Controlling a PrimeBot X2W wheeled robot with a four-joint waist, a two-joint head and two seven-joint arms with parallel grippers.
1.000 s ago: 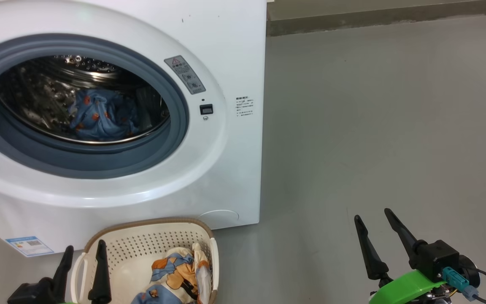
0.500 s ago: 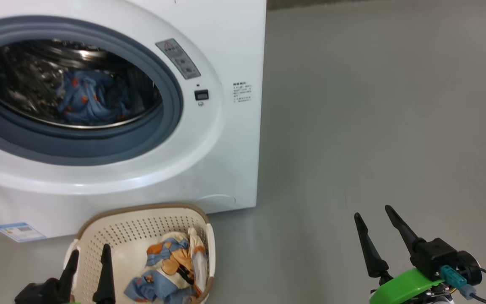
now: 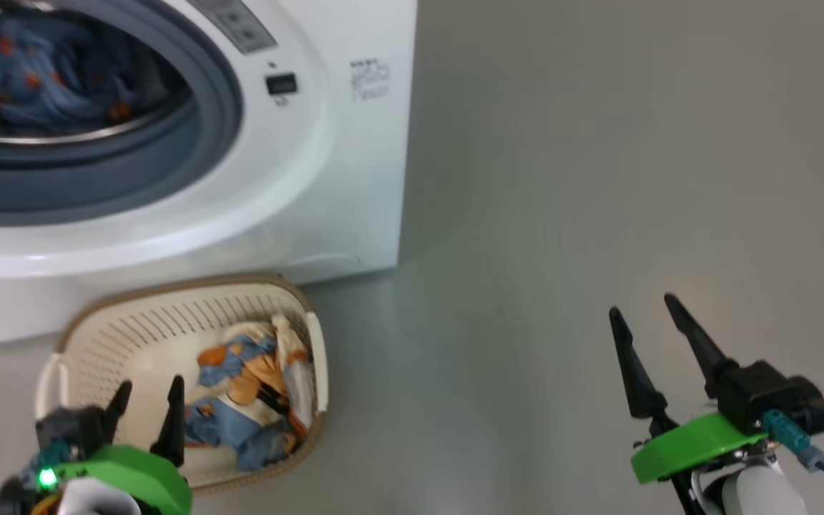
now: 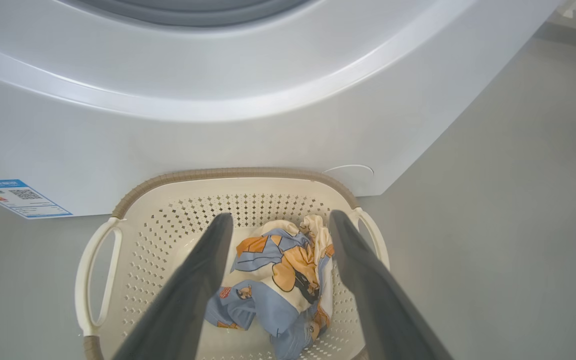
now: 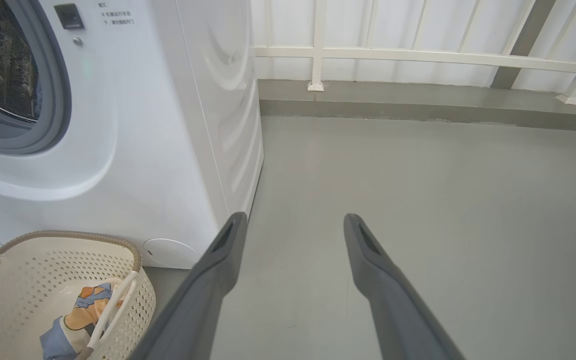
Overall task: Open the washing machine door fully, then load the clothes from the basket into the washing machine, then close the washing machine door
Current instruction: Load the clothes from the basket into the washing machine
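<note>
**Arm pose.** We see the left gripper (image 3: 151, 388) at the lower left of the head view. Its two dark fingers are spread apart, grip nothing, and point over the near half of the basket (image 3: 169, 286). In the left wrist view the same gripper (image 4: 280, 217) frames the basket's contents, with one finger on each side of the crumpled garment (image 4: 278, 280). We cannot tell whether the tips touch the cloth. The right gripper (image 3: 641, 306) sits at the lower right, well apart from the basket. Its fingers are likewise spread and empty, over bare grey floor (image 3: 562, 179). The right wrist view shows this gripper (image 5: 294, 216) pointing past the corner of the washing machine (image 5: 168, 125) toward a white railing (image 5: 318, 50).

**Containers.** The basket (image 4: 228, 172) stands on the floor just in front of the washing machine (image 3: 355, 179). It holds one bunched garment (image 3: 247, 400), cream with blue and orange print, lying toward its right side. Above it the grey-blue seal ring (image 3: 190, 136) surrounds the uncovered drum mouth. Inside the drum we see a blue cloth with orange spots (image 3: 33, 79), blurred. A blue label (image 4: 18, 197) marks the machine's lower front.
</note>
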